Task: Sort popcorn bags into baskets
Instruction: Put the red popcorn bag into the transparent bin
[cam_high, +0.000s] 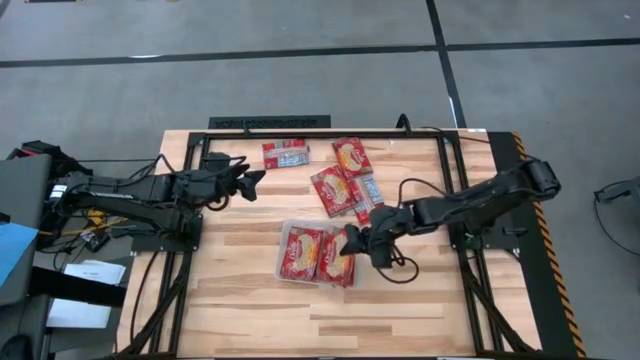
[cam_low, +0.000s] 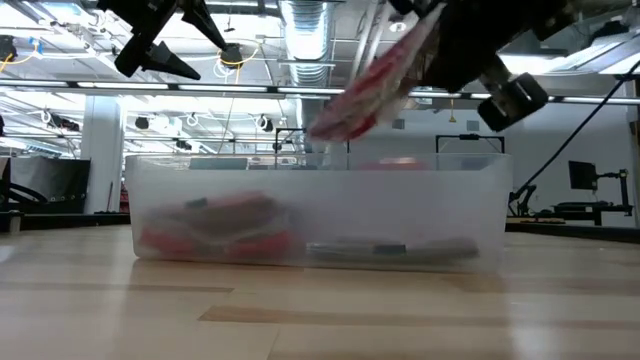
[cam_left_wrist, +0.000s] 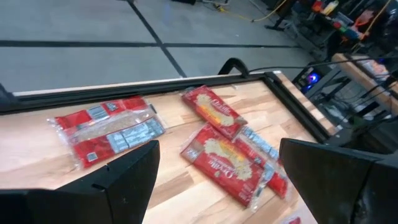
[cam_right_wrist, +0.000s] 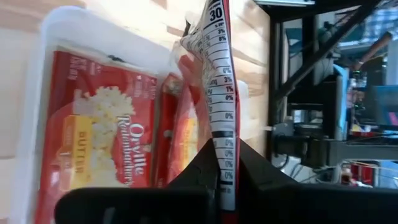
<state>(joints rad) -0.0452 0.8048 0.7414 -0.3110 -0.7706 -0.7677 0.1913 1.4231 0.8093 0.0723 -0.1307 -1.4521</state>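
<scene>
A clear plastic tray (cam_high: 287, 268) sits at mid-table with red popcorn bags lying flat inside (cam_right_wrist: 99, 137). My right gripper (cam_high: 352, 240) is over the tray's right end, shut on one more red bag (cam_low: 370, 85) that is above the tray (cam_low: 320, 210). Several loose bags lie flat on the table toward the far edge: one (cam_high: 285, 153), another (cam_high: 352, 155), and overlapping ones (cam_high: 333, 190). My left gripper (cam_high: 250, 183) is open in the air left of them, touching nothing. Its wrist view shows those bags (cam_left_wrist: 106, 127), (cam_left_wrist: 211, 111), (cam_left_wrist: 227, 158). My right gripper (cam_right_wrist: 222, 180) pinches the bag between its two fingers by one narrow edge (cam_right_wrist: 222, 149), at the white nutrition panel. The bag runs forward from the fingers, turned on edge. In the low view it is tilted and lifted clear above the tray's rim (cam_low: 310, 157).
A black metal frame (cam_high: 440, 135) borders the wooden table top on the far and side edges. Bare wood lies near the front edge (cam_high: 320, 320). A cable (cam_high: 400, 265) hangs in a loop from my right arm, right of the tray. Equipment stands off the table's left side (cam_high: 40, 200).
</scene>
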